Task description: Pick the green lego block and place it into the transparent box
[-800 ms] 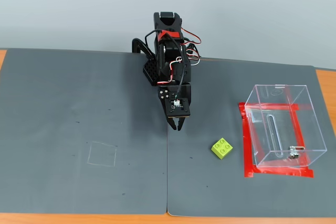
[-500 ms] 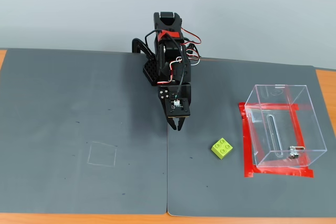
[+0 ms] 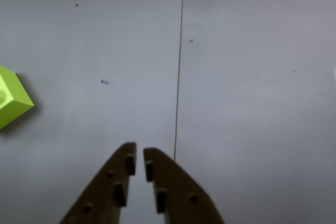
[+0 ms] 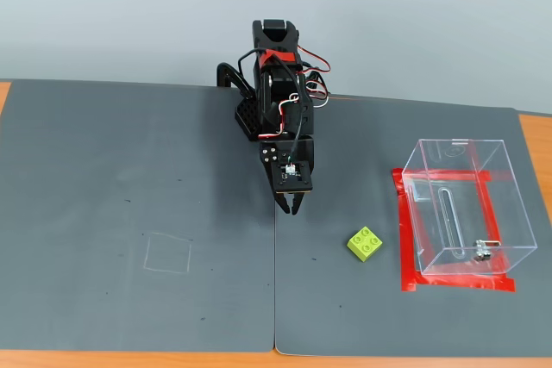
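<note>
Still no change since a moment ago: gripper (image 4: 292,208) empty, fingers nearly together (thin gap), green lego block (image 4: 366,244) untouched, on the gripper's own left, short of transparent box (image 4: 466,208).

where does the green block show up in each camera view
Wrist view: green block at the left edge, partly cut off, left of the gripper.
Fixed view: block right of centre, between the gripper and the clear box, on the mat.
Shared landmark: the mat seam running by the gripper tips.
</note>
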